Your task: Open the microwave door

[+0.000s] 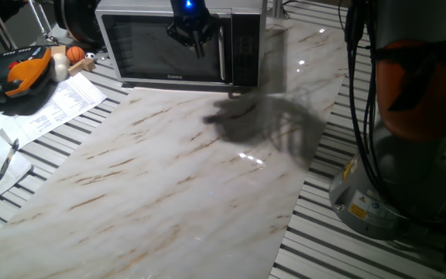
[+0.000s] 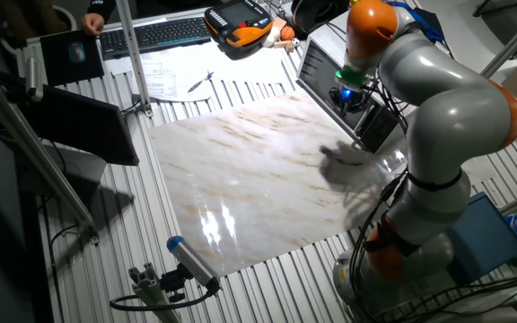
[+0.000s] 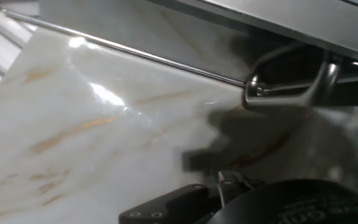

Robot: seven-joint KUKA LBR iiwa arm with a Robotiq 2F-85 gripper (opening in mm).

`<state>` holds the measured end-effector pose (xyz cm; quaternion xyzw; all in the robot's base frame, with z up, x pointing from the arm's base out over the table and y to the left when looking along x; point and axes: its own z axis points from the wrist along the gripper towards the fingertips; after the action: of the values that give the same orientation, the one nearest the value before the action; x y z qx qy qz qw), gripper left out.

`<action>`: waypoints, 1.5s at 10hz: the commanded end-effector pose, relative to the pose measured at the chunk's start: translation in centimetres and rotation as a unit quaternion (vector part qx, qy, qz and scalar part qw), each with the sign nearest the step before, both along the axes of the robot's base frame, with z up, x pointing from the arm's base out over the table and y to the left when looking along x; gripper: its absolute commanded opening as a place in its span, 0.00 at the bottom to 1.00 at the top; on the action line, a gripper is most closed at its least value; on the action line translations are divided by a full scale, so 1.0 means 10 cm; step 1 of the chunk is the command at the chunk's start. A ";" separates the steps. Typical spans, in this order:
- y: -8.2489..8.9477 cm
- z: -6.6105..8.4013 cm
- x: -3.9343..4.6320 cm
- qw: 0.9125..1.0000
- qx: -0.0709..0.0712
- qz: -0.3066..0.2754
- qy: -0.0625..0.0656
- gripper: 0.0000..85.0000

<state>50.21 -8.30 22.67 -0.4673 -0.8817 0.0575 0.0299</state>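
The microwave [image 1: 180,43] is sitting at the far end of a marble-patterned board [image 1: 176,178] that is lying over the ribbed table [image 1: 378,256], with its front facing the camera in one fixed view. The microwave door [image 1: 161,46] is appearing closed, its dark window framed in silver and its vertical bar handle [image 1: 224,48] running down just beside the dark keypad panel [image 1: 245,48]. The gripper [image 1: 196,35] is hanging in front of the upper right part of the door, near the handle, with a blue light glowing above it; whether its fingers are apart or together cannot be told from any view. In the hand view the lower end of the handle [image 3: 291,87] is showing close ahead, curving out from the silver edge of the door above the board, and the gripper's dark body is filling the bottom of the frame. To the left of the microwave, an orange-and-black pendant [image 1: 18,71], an orange ball [image 1: 76,54] and a pale ball [image 1: 59,66] are lying beside printed papers [image 1: 60,105] and a pen [image 1: 8,159]. The robot's grey and orange arm [image 2: 438,99] is arching over the board's right side, casting a dark shadow on the marble surface. A keyboard [image 2: 164,33] is sitting at the far edge in the other fixed view.
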 end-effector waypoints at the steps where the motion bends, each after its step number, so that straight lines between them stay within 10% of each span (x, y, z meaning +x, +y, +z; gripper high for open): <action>1: 0.00 0.00 0.000 1.000 0.010 -0.018 0.001 0.00; 7: -0.01 0.00 -0.003 0.999 0.009 -0.031 0.017 0.00; 8: -0.06 -0.01 -0.034 0.999 0.002 -0.040 0.010 0.20; 10: -0.18 -0.04 -0.078 0.999 0.000 -0.041 -0.007 0.20; 11: -0.23 -0.04 -0.088 0.999 -0.012 -0.050 -0.010 0.40; 13: -0.30 -0.06 -0.107 0.997 -0.043 -0.056 -0.025 0.40; 15: -0.45 -0.09 -0.145 0.997 -0.045 -0.059 -0.035 0.40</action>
<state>48.72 -12.90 21.74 -0.5216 -0.8493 0.0790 -0.0192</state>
